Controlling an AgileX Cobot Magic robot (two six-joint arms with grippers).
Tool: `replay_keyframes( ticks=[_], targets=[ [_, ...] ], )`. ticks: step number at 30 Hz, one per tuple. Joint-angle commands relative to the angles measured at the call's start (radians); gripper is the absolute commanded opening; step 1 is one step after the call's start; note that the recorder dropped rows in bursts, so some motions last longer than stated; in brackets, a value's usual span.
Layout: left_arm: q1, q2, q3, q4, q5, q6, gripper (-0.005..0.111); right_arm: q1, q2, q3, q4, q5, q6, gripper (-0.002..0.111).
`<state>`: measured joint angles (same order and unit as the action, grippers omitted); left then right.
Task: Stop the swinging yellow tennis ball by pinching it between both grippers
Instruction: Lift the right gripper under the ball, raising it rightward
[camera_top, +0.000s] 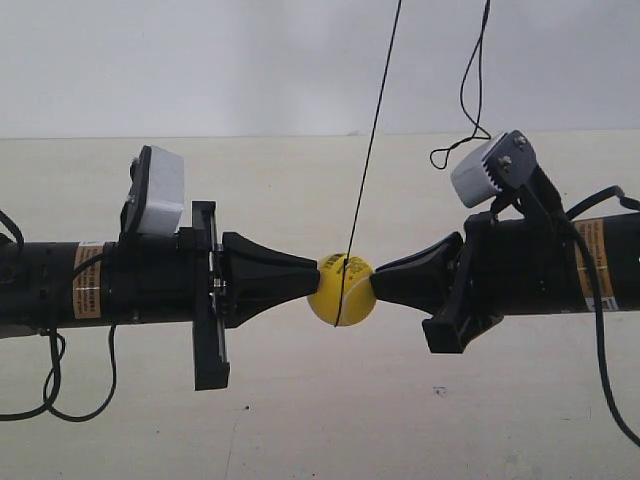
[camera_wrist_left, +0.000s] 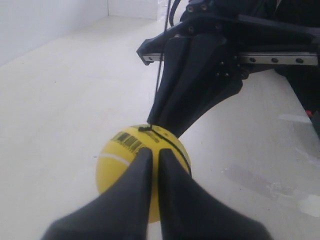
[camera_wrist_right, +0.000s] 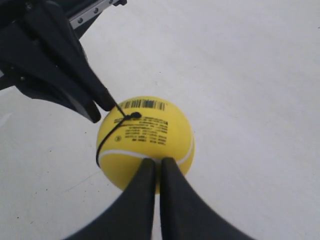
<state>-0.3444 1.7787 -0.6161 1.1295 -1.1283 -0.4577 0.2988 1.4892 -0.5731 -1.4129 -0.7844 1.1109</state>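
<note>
The yellow tennis ball (camera_top: 341, 291) hangs on a thin black string (camera_top: 372, 130) and sits squeezed between two black pointed grippers. The gripper at the exterior view's left (camera_top: 314, 272) touches one side of it, and the gripper at the exterior view's right (camera_top: 376, 283) touches the other. In the left wrist view, my left gripper (camera_wrist_left: 151, 151) is shut, its tips against the ball (camera_wrist_left: 117, 160) below the barcode sticker (camera_wrist_left: 129, 140). My right gripper (camera_wrist_right: 155, 161) is shut too, its tips on the ball (camera_wrist_right: 150, 130) at the white seam (camera_wrist_right: 120, 152). Neither gripper has the ball between its own fingers.
A white tabletop (camera_top: 320, 420) lies below the ball, with a pale wall (camera_top: 200, 60) behind. A black cable (camera_top: 470, 100) dangles near the camera at the exterior view's right. More cable loops (camera_top: 50, 385) hang under the arm at the exterior view's left.
</note>
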Motion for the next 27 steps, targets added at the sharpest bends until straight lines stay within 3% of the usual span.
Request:
replay_keyframes(
  ticks=[1, 14, 22, 27],
  targets=[
    [-0.002, -0.011, 0.009, 0.004, -0.007, 0.003, 0.005, 0.0, -0.003, 0.003, -0.014, 0.02, -0.006, 0.0],
    [-0.002, -0.109, 0.047, -0.098, 0.083, 0.005, 0.005, 0.0, -0.121, 0.016, -0.012, 0.123, 0.013, 0.0],
    [-0.002, -0.07, 0.047, -0.049, 0.017, 0.002, 0.005, 0.0, -0.128, 0.038, 0.012, 0.122, 0.007, 0.0],
    [-0.002, -0.062, 0.047, -0.049, 0.004, 0.002, 0.005, 0.0, -0.132, 0.038, 0.032, 0.27, 0.015, 0.0]
  ],
)
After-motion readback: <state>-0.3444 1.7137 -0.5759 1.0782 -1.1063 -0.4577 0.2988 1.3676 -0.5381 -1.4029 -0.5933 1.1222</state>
